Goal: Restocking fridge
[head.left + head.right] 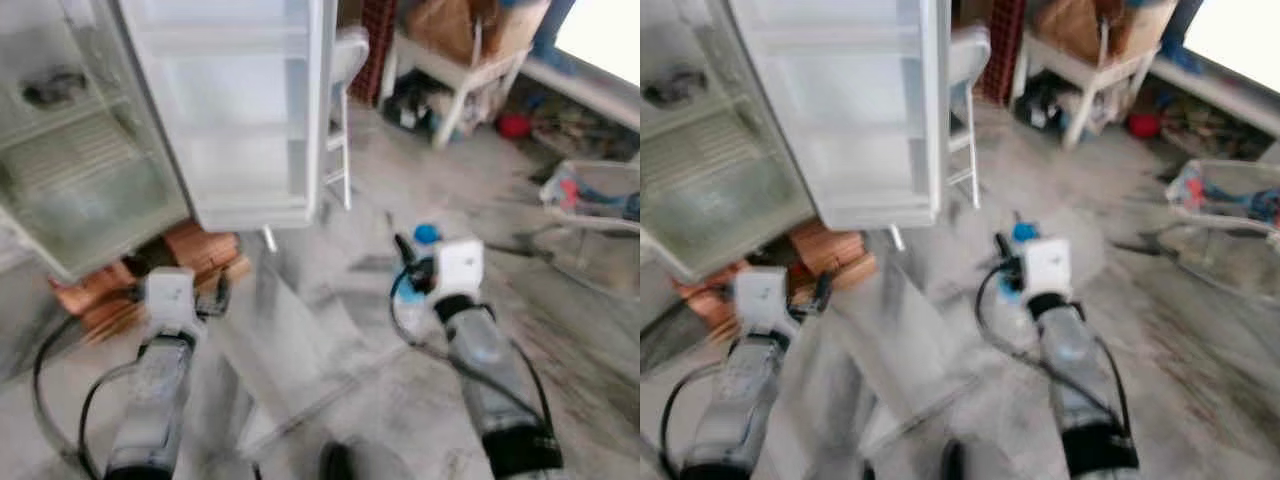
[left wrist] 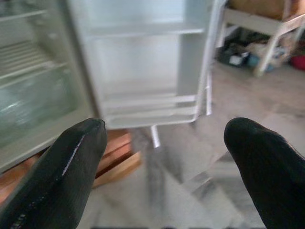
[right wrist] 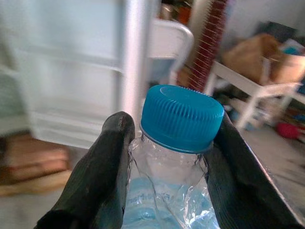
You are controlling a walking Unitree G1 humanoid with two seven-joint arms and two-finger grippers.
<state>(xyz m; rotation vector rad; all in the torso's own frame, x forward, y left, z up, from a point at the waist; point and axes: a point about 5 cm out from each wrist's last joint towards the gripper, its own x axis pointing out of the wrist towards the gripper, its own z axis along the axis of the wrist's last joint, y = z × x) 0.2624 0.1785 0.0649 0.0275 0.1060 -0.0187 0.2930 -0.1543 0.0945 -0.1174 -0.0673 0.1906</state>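
Bottle of clear plastic with a blue cap, held upright just under the cap between the two black fingers of the right gripper, with the thin wall crumpled where squeezed. Seen from the head views above the grey floor, well apart from the fridge and a little to the right of its open door. Left gripper spread wide with nothing between its fingers, pointed toward the bottom of the white door and its shelves. Fridge body standing on the left, raised on reddish bricks, with glass shelves inside. Behind the door, a white chair; further right, a white table loaded with bags, and some clutter lying on the floor. Whole scene slightly blurred.
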